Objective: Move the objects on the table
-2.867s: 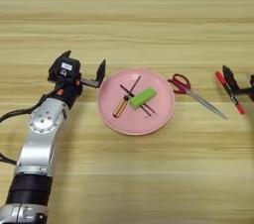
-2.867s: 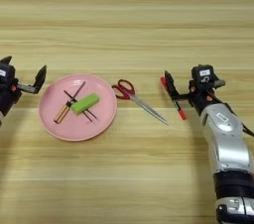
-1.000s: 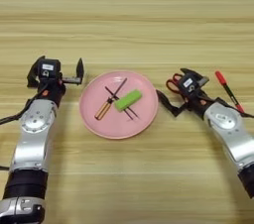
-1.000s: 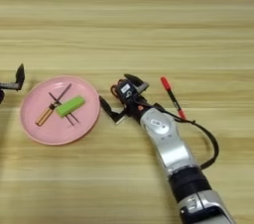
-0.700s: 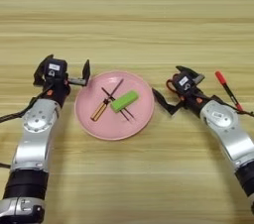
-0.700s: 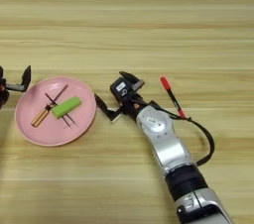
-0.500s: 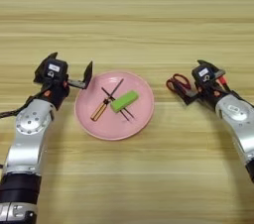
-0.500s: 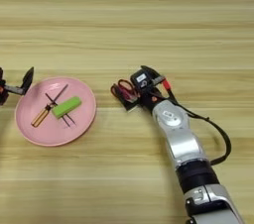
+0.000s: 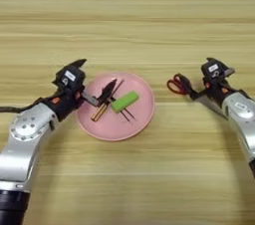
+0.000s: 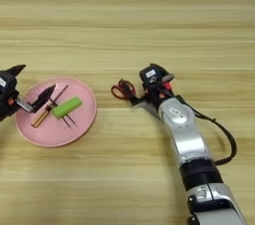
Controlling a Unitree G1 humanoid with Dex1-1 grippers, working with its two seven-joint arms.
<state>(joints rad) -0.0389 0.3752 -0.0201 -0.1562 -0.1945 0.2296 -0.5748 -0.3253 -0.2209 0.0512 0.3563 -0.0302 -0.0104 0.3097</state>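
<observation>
The green block [image 9: 124, 101] lies slantwise in the middle of a round pink plate [image 9: 134, 122]. My left gripper [image 9: 97, 73] stands open at the plate's left rim. Its lower finger [image 9: 108, 89] reaches over the plate toward the block, and its upper finger [image 9: 78, 63] stays outside the rim. My right gripper [image 10: 155, 83] hovers just right of the red scissor handles [image 10: 122, 89]. The pen is almost wholly hidden behind that gripper; only a small red bit [image 10: 164, 85] shows beside it. The wooden table [image 9: 127, 15] fills both views.
A wooden-handled tool [image 9: 99, 112] and thin black sticks [image 9: 125, 115] share the plate with the block. The scissors' blades run down to the right under my right arm [image 10: 187, 137]. My left arm [image 9: 27, 134] comes in from the lower left.
My left gripper has moved right, so one finger now hangs over the plate. My right gripper has drawn back from the plate's right rim to the right of the scissor handles.
</observation>
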